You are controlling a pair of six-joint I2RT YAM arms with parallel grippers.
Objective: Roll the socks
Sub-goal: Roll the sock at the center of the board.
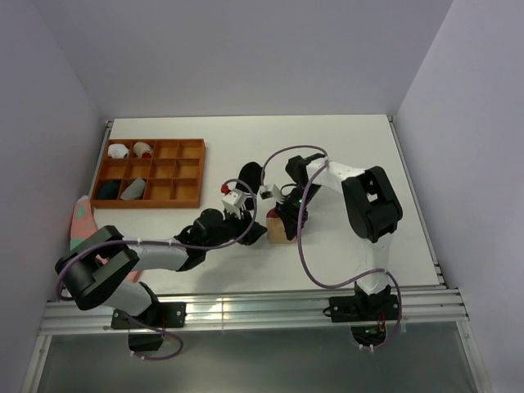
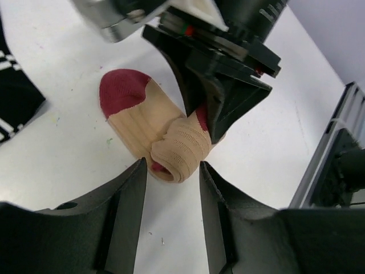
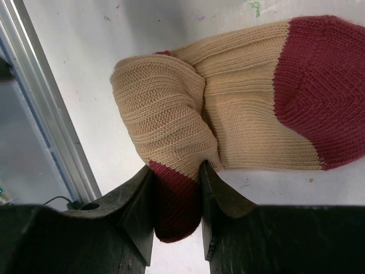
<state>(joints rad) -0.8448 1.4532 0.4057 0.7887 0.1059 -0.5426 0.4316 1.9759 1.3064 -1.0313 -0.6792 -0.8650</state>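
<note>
Right end effector (image 3: 177,191) pinches the tan sock (image 3: 251,120) at its roll, left end effector (image 2: 173,171) is part open just short of it; the wooden tray (image 1: 201,173) holds white, dark and grey bundles (image 1: 119,151).

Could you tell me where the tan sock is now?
Top view: the tan sock lies central on the table, near the black sock, a maroon patch pinched between the right fingers.

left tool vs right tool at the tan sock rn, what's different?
Grip: the right tool is pinched on a maroon patch of the tan sock, while the left tool is open and holds nothing.
Position: the right tool grips right beside the rolled end, whereas the left tool is still short of it, with nothing in its open gap.
Shared: both are near the same sock.
</note>
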